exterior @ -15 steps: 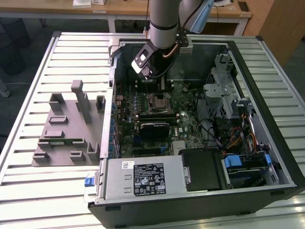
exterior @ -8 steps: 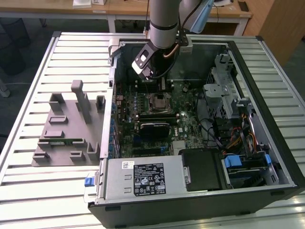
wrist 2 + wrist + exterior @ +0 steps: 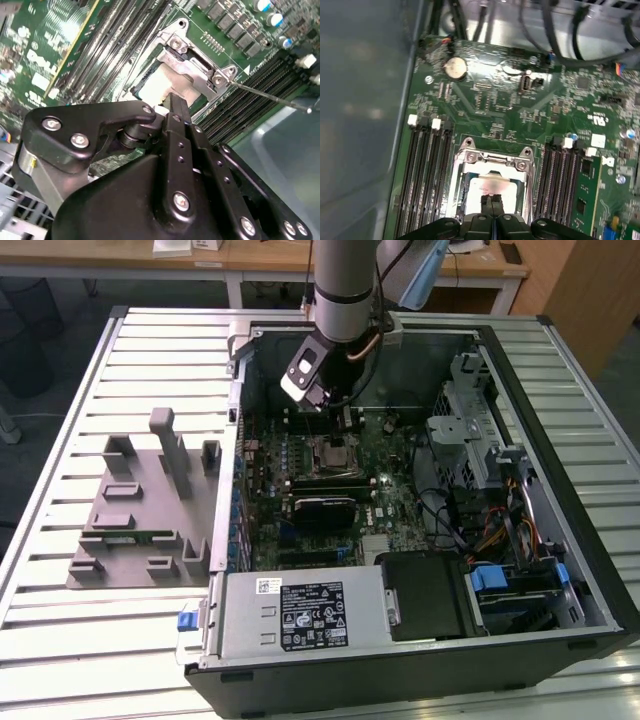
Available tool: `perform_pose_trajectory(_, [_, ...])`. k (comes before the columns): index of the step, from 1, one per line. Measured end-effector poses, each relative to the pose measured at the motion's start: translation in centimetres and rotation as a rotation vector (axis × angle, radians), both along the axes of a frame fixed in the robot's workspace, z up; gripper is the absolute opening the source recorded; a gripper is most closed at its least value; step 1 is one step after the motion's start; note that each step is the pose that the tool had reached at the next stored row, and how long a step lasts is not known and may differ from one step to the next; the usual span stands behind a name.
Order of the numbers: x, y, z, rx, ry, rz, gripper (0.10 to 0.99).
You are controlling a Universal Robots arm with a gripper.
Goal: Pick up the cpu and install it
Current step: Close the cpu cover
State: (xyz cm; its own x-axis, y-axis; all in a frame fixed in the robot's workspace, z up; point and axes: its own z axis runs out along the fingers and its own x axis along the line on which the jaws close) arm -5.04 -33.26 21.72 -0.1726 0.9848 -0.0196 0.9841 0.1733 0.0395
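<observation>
The fingers [image 3: 488, 204] are pressed together, tip against tip, gripping nothing. Their tips sit right over the cpu [image 3: 477, 192]; I cannot tell whether they touch it. The cpu lies flat inside the metal socket frame [image 3: 492, 160]. Memory slots [image 3: 425, 170] flank the frame on either side, on the green motherboard [image 3: 495, 110].

In the second wrist view the gripper [image 3: 176, 106] hides the near half of the socket [image 3: 197, 75] from you. cpu [image 3: 482, 186] sits partly under the fingers [image 3: 486, 205]; you can't judge contact. Exterior view: arm [image 3: 345, 285] cut off at top edge.
</observation>
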Motion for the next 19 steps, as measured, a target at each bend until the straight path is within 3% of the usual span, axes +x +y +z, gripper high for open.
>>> perform_pose_trajectory(19, [0.00, 0.00, -0.03, 0.000, 0.0000, 0.345, 0.106])
